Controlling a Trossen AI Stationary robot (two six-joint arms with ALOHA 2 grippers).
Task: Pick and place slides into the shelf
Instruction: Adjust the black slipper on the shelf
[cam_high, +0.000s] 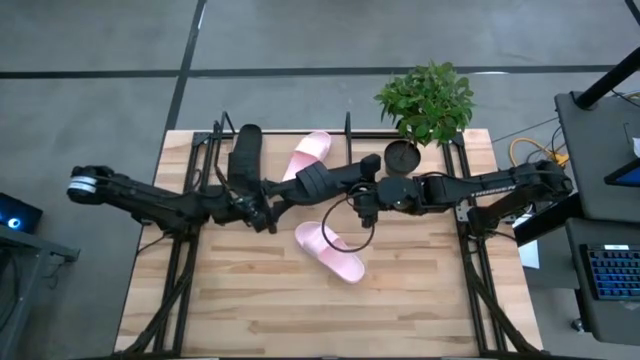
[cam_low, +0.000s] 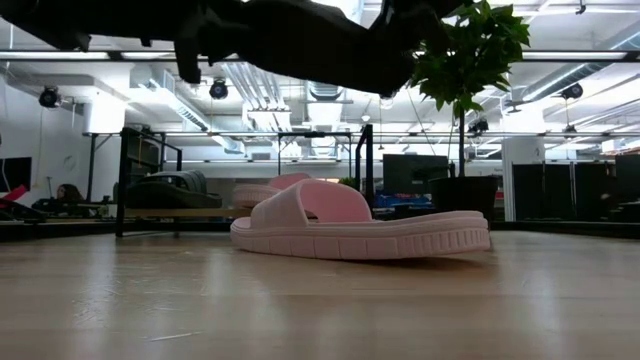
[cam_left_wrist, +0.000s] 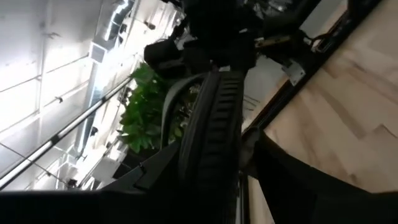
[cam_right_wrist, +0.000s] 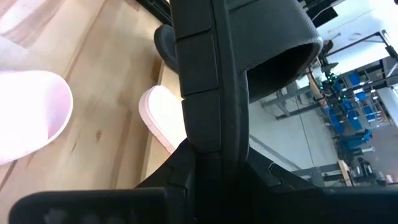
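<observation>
A matte black slide (cam_high: 318, 183) with a wide strap and ridged sole edge hangs in the air just in front of the shelf (cam_high: 215, 140), with the left end effector (cam_high: 268, 212) closing on one end and the other end clamped by the right end effector (cam_high: 352, 190). On the shelf's wooden board lie the other black slide (cam_high: 243, 158) and, beside it, a pale pink slide (cam_high: 308, 153). The second pink slide (cam_high: 330, 251) rests on the counter (cam_high: 260, 310), in front of the shelf.
</observation>
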